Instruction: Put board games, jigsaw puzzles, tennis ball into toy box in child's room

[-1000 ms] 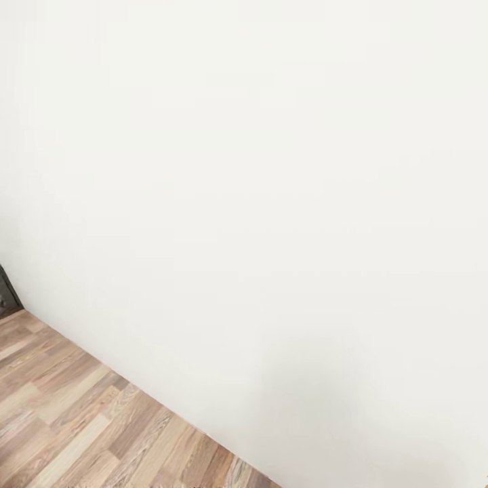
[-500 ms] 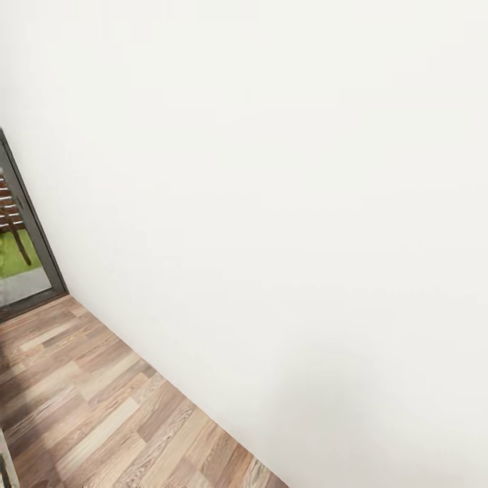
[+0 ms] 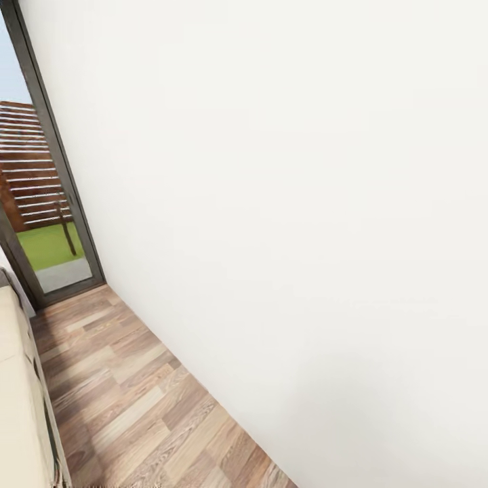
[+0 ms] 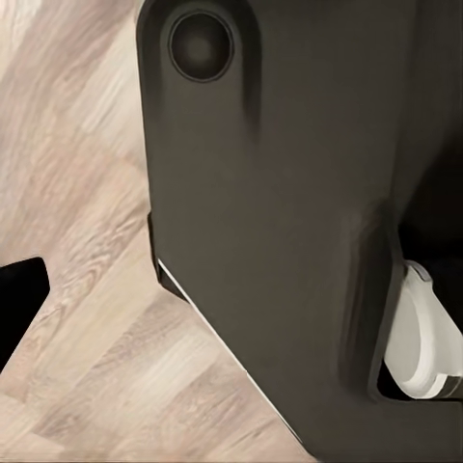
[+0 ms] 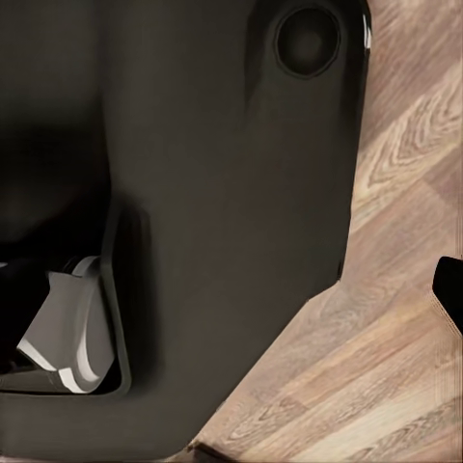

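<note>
You are in transit: a white wall (image 3: 305, 203) ahead, the bed (image 3: 17, 400) edging in at 8 o'clock, no toys visible. Neither hand's state can be told. Turning blind this near could clip the bed frame with your base (image 4: 289, 222).

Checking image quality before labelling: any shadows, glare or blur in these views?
Head view: sharp and evenly lit, with a faint soft shadow low on the plain white wall and no glare. Both wrist views: the dark grey robot body looms close and soft-edged; the wood plank floor grain stays legible.
</note>
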Motion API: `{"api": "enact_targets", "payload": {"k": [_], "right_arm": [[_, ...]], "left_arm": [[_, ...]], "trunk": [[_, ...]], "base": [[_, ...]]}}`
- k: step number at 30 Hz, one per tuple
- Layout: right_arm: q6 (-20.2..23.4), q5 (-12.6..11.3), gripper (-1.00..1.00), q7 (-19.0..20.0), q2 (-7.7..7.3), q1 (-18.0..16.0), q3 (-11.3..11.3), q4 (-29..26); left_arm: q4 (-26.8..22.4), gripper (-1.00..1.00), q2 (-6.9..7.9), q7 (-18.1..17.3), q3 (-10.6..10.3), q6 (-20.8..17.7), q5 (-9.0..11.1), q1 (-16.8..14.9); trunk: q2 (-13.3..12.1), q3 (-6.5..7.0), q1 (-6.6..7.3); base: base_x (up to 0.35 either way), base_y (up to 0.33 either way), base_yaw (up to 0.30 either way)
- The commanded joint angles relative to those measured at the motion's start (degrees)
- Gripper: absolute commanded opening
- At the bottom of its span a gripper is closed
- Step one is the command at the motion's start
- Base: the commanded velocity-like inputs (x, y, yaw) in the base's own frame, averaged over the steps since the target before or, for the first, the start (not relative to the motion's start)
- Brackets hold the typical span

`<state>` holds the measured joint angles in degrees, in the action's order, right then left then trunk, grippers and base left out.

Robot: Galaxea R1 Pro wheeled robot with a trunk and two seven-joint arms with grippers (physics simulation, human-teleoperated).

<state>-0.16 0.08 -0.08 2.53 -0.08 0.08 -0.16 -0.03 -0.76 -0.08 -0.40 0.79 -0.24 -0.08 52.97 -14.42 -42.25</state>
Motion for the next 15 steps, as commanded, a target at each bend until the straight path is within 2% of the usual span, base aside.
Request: {"api": "enact_targets", "payload": {"k": [1,15], "right_arm": [[0.0,0.0,1.00,0.0,0.01,0.0,0.0,0.0],[0.0,0.0,1.00,0.0,0.02,0.0,0.0,0.0]], "left_arm": [[0.0,1.00,0.02,0.0,0.0,0.1,0.0,0.0],[0.1,1.00,0.32,0.0,0.0,0.1,0.0,0.0]], "trunk": [[-0.4,0.13,0.22],[-6.0,2.65,3.29]], "base": [[0.000,0.000,0.275],[0.000,0.000,0.276]]}}
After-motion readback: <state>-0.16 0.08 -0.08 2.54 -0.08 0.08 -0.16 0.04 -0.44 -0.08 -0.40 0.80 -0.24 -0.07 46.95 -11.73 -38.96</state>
